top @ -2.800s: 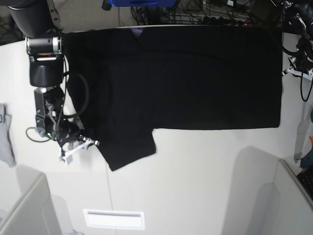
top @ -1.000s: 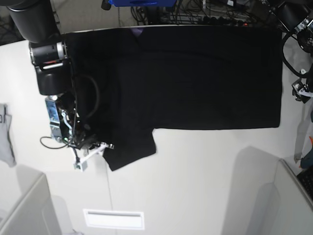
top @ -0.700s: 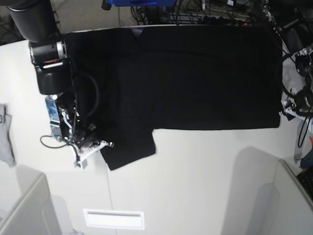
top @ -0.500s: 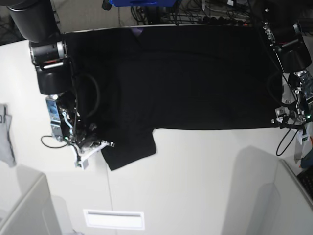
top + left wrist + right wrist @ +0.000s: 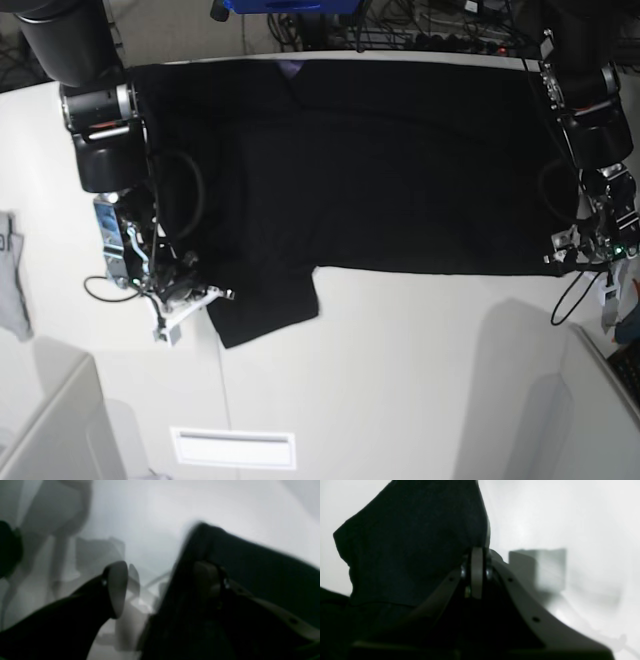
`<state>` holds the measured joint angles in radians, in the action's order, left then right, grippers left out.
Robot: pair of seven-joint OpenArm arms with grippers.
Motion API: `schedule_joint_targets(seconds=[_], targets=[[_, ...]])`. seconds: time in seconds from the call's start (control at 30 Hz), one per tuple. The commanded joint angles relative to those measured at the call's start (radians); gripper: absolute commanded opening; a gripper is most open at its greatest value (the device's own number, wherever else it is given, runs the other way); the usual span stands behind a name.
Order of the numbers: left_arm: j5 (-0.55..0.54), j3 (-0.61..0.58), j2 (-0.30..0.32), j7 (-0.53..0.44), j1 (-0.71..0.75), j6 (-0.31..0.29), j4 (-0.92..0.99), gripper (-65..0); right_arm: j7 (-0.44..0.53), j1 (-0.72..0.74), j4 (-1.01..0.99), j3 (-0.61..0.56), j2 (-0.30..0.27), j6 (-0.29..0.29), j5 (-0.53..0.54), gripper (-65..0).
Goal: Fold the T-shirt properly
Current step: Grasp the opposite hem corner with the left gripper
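Note:
The black T-shirt (image 5: 400, 160) lies spread flat on the white table (image 5: 400, 370), with its neck end at the left. My right gripper (image 5: 212, 297) is at the outer edge of the near sleeve (image 5: 265, 305). In the right wrist view its fingers (image 5: 477, 572) are pressed together on the edge of the black cloth (image 5: 415, 542). My left gripper (image 5: 562, 254) is at the shirt's hem corner on the right. In the left wrist view it (image 5: 162, 587) is open, one finger (image 5: 116, 587) over the table and the other over the black cloth (image 5: 262, 567).
A small grey cloth (image 5: 12, 275) lies at the table's left edge. A white slot (image 5: 232, 447) sits near the front. Grey partitions stand at the front left (image 5: 50, 430) and front right (image 5: 600, 410). Cables (image 5: 400, 25) run behind the table.
My left arm swung in from the right edge down to the hem corner. My right gripper moved up to the sleeve edge and the sleeve shifted slightly.

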<state>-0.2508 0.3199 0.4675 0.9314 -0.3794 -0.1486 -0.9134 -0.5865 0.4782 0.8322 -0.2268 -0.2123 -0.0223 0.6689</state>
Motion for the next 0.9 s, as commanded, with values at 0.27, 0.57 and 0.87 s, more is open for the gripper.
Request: schedule_joint_targets(seconds=[0.27,0.57,0.87], targets=[[0.001,0.098,0.023,0.038,-0.003,0.004,-0.132,-26.0,-0.017,0.021,0.009,0.002,-0.005,0.006,-0.007,-65.0],[0.001,0.097,0.001,0.03,-0.083,0.004,-0.045,-25.3,-0.017,0.021,0.009,0.002,-0.003,0.006,-0.007,-65.0],[0.008,0.015,-0.017,-0.035,-0.115,0.004,0.041,-25.3,-0.017,0.021,0.009,0.002,-0.003,0.006,-0.007,-65.0]])
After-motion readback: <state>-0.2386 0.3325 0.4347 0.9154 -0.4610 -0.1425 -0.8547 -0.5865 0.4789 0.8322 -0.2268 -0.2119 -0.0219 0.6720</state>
